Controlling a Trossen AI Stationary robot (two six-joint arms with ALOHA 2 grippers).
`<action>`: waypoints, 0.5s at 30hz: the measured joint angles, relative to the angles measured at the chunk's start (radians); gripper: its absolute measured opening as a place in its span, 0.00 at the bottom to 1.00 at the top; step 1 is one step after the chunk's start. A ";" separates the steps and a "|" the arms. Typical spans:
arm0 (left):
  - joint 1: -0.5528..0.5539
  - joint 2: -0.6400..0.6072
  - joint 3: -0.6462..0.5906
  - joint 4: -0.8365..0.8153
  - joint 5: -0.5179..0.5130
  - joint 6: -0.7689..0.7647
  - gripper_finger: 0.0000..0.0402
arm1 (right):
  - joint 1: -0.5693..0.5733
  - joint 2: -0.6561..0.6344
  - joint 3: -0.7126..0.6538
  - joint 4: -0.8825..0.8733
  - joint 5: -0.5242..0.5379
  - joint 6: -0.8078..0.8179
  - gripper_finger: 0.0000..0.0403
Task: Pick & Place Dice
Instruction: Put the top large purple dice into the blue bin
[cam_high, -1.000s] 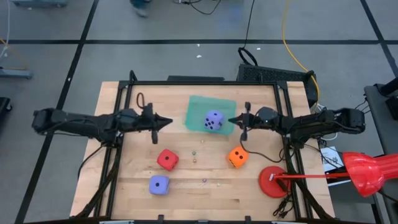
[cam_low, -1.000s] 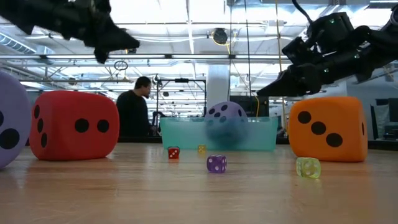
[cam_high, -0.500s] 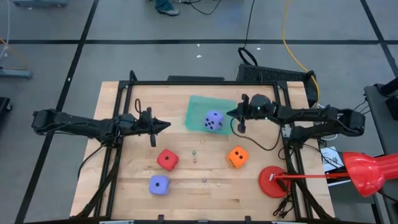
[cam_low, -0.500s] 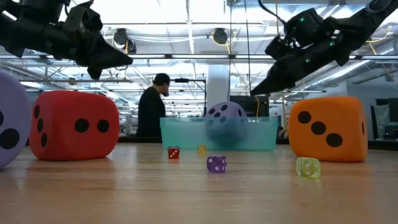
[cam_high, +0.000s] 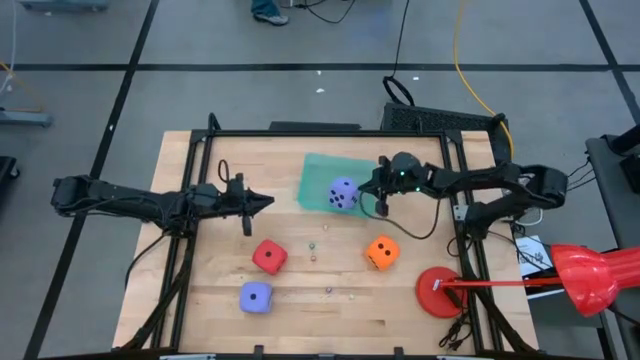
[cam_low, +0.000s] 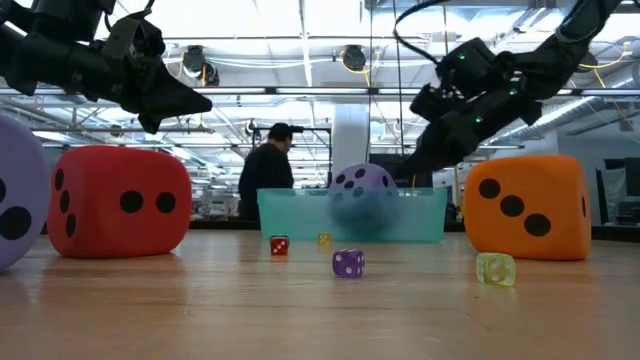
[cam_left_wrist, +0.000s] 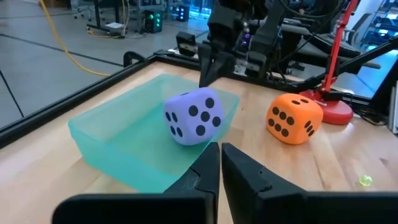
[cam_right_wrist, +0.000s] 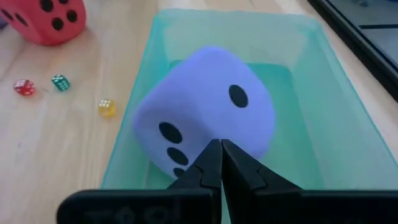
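Risk: we judge the right hand, which hangs over the right rim of the teal bin, could nudge the purple die in the bin or clip the bin wall if it drops; the die sits tilted against the near wall, so a push may roll it.
Risk, grasp: the cubes look soft; a pinch off-centre could squeeze one out sideways.
Risk, clutter: tiny dice lie on the surface between the big ones and could get trapped under a hand or a cube.
Right hand: fingers pressed together, nothing between them, tip aimed at the die in the bin.
Left hand: clenched and bare, in the air left of the bin, well apart from every die.
Dice, places: one purple-blue in the bin; red die near centre-left on bare wood; second purple die nearer still, just beyond the red; orange die to the right, apart from the red disc.
Dice, look: rounded corners, matte foam-like faces, dark pips; each about as wide as a hand.
Progress: we judge one of four placed, three outstanding.
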 joint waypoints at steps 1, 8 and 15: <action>0.000 0.000 0.000 0.000 0.000 0.001 0.04 | 0.013 0.016 0.018 -0.001 0.004 0.000 0.00; 0.000 0.000 0.000 0.000 0.000 0.002 0.02 | 0.057 0.161 0.165 -0.041 0.081 -0.017 0.00; 0.000 0.000 0.000 0.000 0.000 0.000 0.08 | 0.090 0.239 0.280 -0.105 0.082 -0.044 0.00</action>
